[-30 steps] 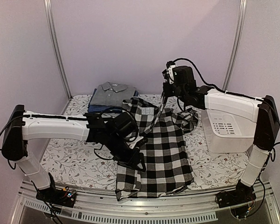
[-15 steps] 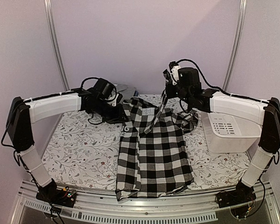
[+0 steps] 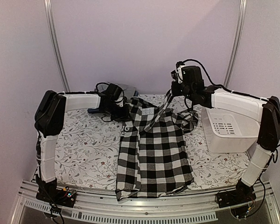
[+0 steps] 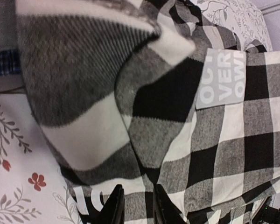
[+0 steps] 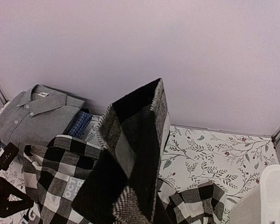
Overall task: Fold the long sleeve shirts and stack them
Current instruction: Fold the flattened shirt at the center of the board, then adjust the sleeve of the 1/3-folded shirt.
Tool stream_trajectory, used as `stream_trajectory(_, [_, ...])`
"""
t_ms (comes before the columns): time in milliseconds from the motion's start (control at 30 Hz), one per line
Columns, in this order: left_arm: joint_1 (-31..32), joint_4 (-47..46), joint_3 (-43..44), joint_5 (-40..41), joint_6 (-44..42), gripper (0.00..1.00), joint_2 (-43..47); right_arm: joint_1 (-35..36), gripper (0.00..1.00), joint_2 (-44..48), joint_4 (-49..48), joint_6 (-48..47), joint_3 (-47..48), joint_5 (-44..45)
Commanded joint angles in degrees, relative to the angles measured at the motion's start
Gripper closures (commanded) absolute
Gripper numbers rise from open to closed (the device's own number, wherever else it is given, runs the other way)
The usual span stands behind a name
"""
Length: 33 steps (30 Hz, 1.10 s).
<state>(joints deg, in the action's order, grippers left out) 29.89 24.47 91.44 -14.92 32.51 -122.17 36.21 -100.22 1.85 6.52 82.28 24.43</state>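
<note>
Shirt, long-sleeved, large black-and-white checks: the checked shirt point(image 3: 156, 154) lies spread lengthwise at the centre of the worktop point(image 3: 79, 149). Its collar end points to 12 o'clock and its hem sits at 6 o'clock, at the near edge. A grey label point(image 4: 221, 77) with white lettering shows on the cloth near the collar end. A bunch of the same cloth lies heaped at the shirt's 2 o'clock corner.

Raised strip point(image 3: 159, 112): a narrow length of the checked shirt, lifted clear of the rest and running up toward 1 o'clock.

Right pincer point(image 3: 171, 95): closed tight on the top end of the raised strip, holding it in the air above the far part of the worktop.

Left pincer point(image 4: 138, 187): at the shirt's 11 o'clock corner, by the collar. Its fingers point(image 4: 115, 205) are drawn close together, with a small gap and no cloth pinched between them.

Grey shirt point(image 5: 37, 114): plain, folded, collar uppermost, at 11 o'clock at the back of the worktop.

Blue shirt point(image 5: 79, 125): fine pattern, folded, one edge showing from under the grey shirt.

Basket point(image 3: 224, 141): white plastic with a slotted wall, at 3 o'clock, just beside the bunched cloth.

Worktop cover: pale, printed with leafy sprigs and small red flowers.
</note>
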Motion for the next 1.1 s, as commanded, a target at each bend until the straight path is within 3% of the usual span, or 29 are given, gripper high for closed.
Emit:
stream_trajectory(0, [-1.5, -1.4, 7.5, 0.3, -2.1, 0.79, -6.5, -0.2, 0.98, -1.5, 2.8, 2.6, 1.0, -1.2])
stream_trajectory(300, [-3.8, 1.2, 18.4, -0.5, -4.2, 0.79, -17.4, -0.1, 0.85, 0.8, -1.4, 2.3, -5.0, -16.4])
stream_trajectory(433, [-3.8, 1.8, 21.9, -2.7, -5.8, 0.79, -19.2, -0.1, 0.78, 0.5, -0.1, 2.6, -4.7, -16.8])
stream_trajectory(633, [-2.5, 1.9, 21.3, -3.8, -7.5, 0.72, -13.5, 0.1, 0.77, 1.5, 1.7, 3.5, -6.3, -17.7])
stream_trajectory(733, [-1.9, 1.9, 19.6, -3.7, -7.6, 0.71, -9.7, 0.1, 0.71, -0.3, 4.8, 4.0, -4.0, -15.7])
stream_trajectory(933, [-0.9, 3.2, 16.4, -3.6, -7.5, 0.71, -4.7, 0.2, 0.5, -7.6, 12.2, 4.9, 4.7, -12.9])
stream_trajectory(1067, [-0.3, 2.5, 10.6, -4.0, -6.4, 0.71, -0.6, 2.6, 0.41, -13.5, 15.4, 4.0, 10.0, -13.7])
